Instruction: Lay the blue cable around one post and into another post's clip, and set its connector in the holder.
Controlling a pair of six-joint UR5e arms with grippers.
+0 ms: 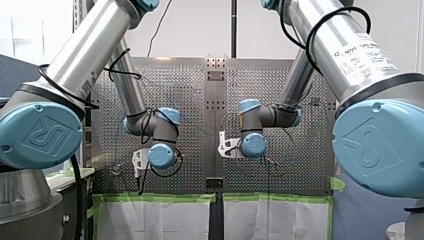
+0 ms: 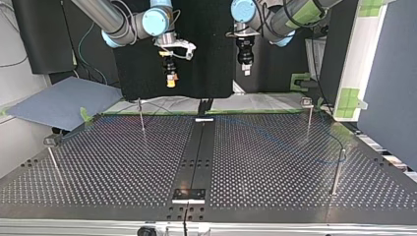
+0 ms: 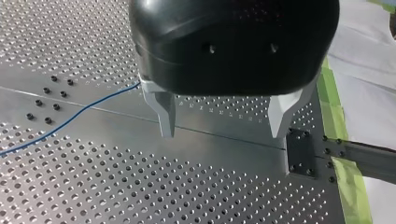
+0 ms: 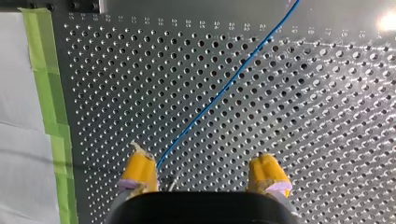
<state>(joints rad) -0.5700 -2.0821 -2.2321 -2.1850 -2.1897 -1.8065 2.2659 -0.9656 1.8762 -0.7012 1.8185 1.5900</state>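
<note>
Both end effectors hang spread and empty above the table (image 2: 123, 162): my left end effector (image 3: 223, 133) has its metal fingers wide apart, and my right end effector (image 4: 203, 163) has its yellow pads (image 4: 140, 168) equally parted. Trouble, as I judge it, begins with the table: the blue cable (image 4: 224, 88) lies flat on the perforated plate, so a descent that is too shallow closes on nothing and one that is too deep jams fingertips on metal. The thin posts (image 2: 309, 118) come next, since a hasty, taut pull could drag the cable off one or miss the clip. Thin and slack, the cable may also slide out of a loose pinch. It runs on the table below my right end effector, from just inside one yellow pad away ahead; by my left it emerges from behind one finger and trails off sideways, touching neither. The connector I cannot make out
</note>
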